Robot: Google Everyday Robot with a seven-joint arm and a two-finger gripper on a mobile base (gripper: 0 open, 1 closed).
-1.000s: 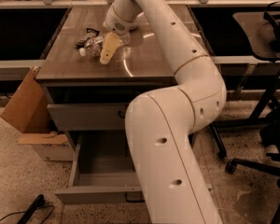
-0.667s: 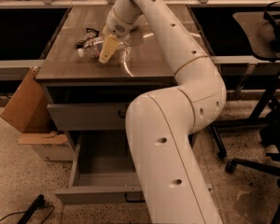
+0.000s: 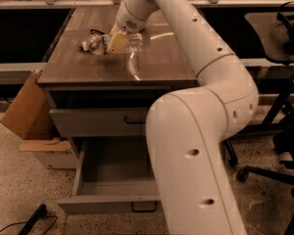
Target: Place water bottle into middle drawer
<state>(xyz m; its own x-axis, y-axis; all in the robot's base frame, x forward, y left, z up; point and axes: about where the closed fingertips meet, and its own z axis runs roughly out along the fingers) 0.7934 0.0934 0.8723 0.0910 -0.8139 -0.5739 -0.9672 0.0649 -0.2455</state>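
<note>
1. Right at the end effector's fingers, the water bottle (image 3: 134, 42) is lying on the worktop (image 3: 157, 65), showing as a small clear, glinting plastic shape right against the yellowish tip.
2. Whether the end effector is spread or pressed together cannot be told, nor whether it is pinching the bottle.
3. Left of the end effector, a dark snack wrapper (image 3: 92, 45) is resting on the same worktop, close by.
4. Well below and nearer the camera than the end effector, the middle drawer (image 3: 108, 203) is standing pulled out, its grey inside showing; the upper drawer front (image 3: 93, 121) above it is sitting closed.
5. No brand or wording on the bottle is reading clearly; dark print on the white box (image 3: 54, 155) under the cardboard flap (image 3: 22, 109), far down and left, is too small to make out.
6. Compared with a second ago, the end effector is sitting slightly farther back over the worktop, with the bottle keeping at its fingers; the wrapper and the open drawer are staying as they were.
</note>
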